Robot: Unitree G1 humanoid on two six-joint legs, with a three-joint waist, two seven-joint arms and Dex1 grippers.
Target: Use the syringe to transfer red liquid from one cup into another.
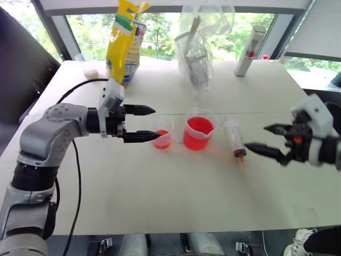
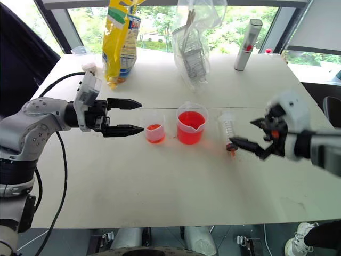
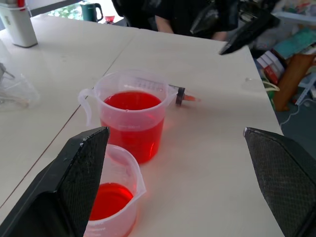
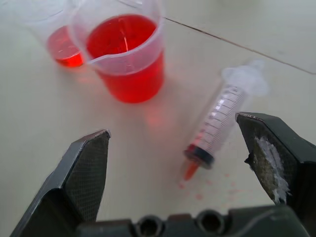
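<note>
**Syringe lies on the worktop, both hands open and empty**

Syringe (image 1: 234, 137) lies flat on the white worktop (image 1: 160, 192), just to the right of the big cup (image 1: 199, 129). Its orange-red tip points toward the robot and its plunger end points away. A few small red drops spot the worktop beside the tip.

Big cup stands upright, more than half full of red liquid (image 1: 198, 133). Small cup (image 1: 162, 133) stands upright just to its left, apart from it, with a shallow layer of the same red in the bottom.

Right hand (image 1: 264, 137) hangs above the worktop just to the right of the syringe, fingers spread wide and pointing toward it. It holds nothing; in the right wrist view the syringe lies between the two fingers' lines, nearer the white-smudged finger (image 4: 276, 163), with no contact visible.

Left hand (image 1: 144, 123) is level, pointing right at the small cup, fingers spread with nothing between them. Its lower fingertip comes up to the small cup's near side; whether it touches cannot be told.

At the far side of the worktop stand a yellow bag (image 1: 126, 42), a clear bag of utensils (image 1: 198, 45) and a white bottle (image 1: 250, 51). A black cable (image 1: 74, 160) runs across the worktop's left part.
</note>
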